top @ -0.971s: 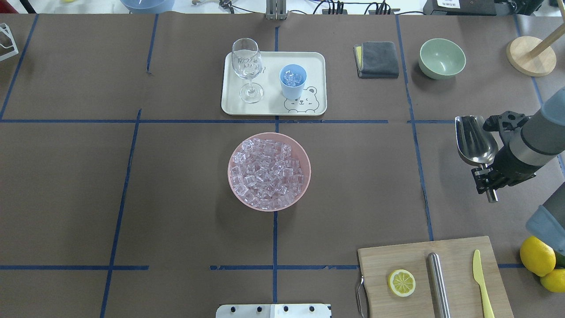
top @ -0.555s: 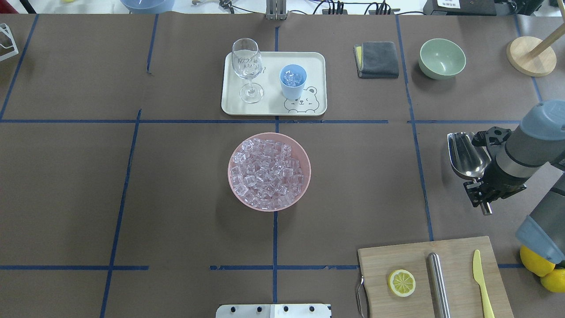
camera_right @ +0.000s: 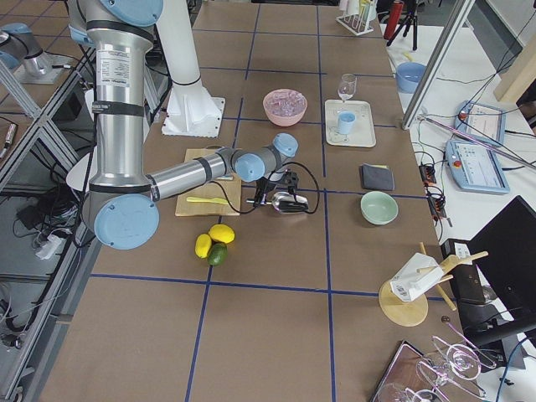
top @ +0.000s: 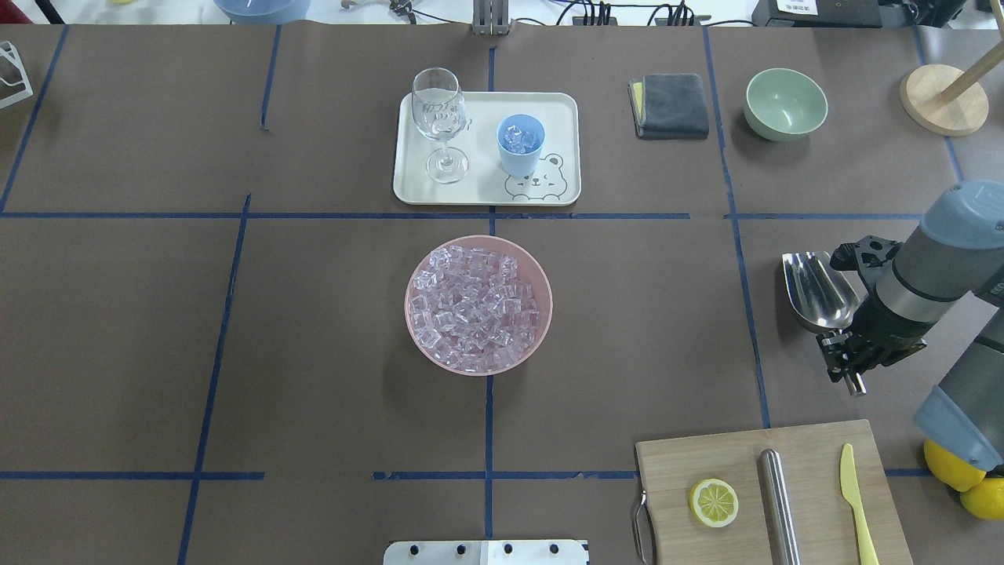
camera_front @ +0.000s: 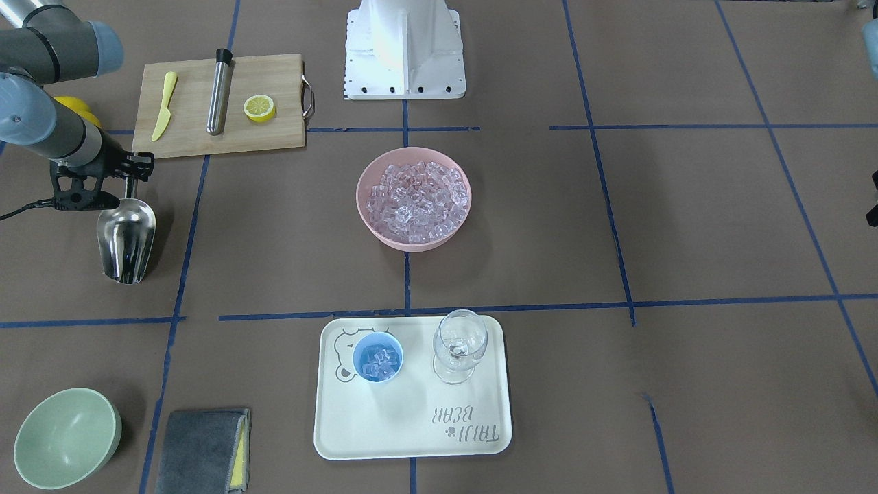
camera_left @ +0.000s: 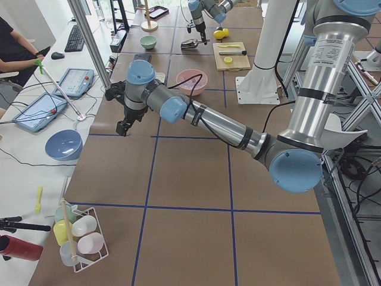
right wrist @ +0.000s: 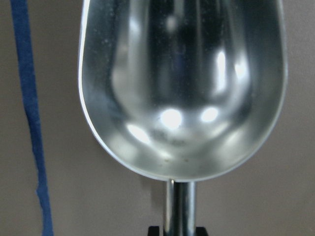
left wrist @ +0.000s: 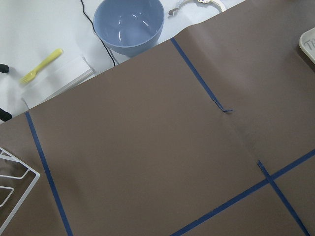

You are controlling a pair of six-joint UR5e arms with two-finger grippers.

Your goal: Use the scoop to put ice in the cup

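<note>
My right gripper (top: 845, 349) is shut on the thin handle of the steel scoop (top: 818, 289), low over the table at the right side. In the right wrist view the scoop's trough (right wrist: 182, 88) is empty. In the front view the scoop (camera_front: 126, 237) points away from the robot. The light-blue cup (top: 520, 144) stands on a cream tray (top: 478, 161) and holds a few ice cubes. A heap of ice (top: 477, 308) fills a pink bowl (top: 416, 271) at the table's middle. My left gripper (camera_left: 122, 127) shows only in the left side view, over bare table; it is open.
A wine glass (top: 439, 118) stands on the tray beside the cup. A grey cloth (top: 671, 106) and green bowl (top: 785, 103) lie at the far right. A cutting board (top: 773, 490) with lemon slice, steel cylinder and knife sits near the robot, below the scoop.
My right gripper has moved with the scoop toward the robot and a little left, and it looks lower. The cup, bowl and ice have not moved.
</note>
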